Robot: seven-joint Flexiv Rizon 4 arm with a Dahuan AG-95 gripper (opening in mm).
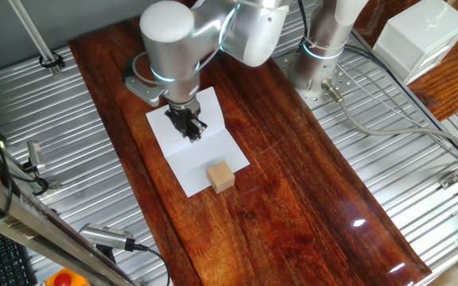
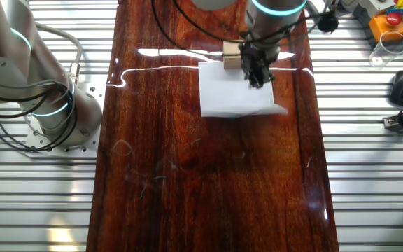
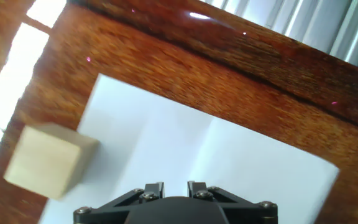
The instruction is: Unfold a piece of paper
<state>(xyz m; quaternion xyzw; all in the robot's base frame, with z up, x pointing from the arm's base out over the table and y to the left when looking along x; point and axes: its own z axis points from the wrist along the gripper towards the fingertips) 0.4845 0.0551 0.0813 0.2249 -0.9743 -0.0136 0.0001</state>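
Note:
The white paper (image 1: 183,155) lies spread open on the dark wooden table (image 1: 293,199), with one crease across its middle. It also shows in the other fixed view (image 2: 229,98) and the hand view (image 3: 241,162). A small tan wooden cube (image 1: 221,176) sits on one end of the sheet, and is also in the other fixed view (image 2: 230,57) and the hand view (image 3: 48,163). My gripper (image 1: 191,129) hangs just above the middle of the paper, near the crease. Its fingers stand apart with nothing between them (image 3: 176,186). One far corner of the sheet (image 2: 280,108) curls up slightly.
A second arm's base (image 1: 320,48) stands at the table's far edge. A white boxy block (image 1: 424,36) sits beyond it on another surface. Ribbed metal racks (image 1: 62,159) flank both long sides of the table. Cables run along the right side (image 1: 404,119).

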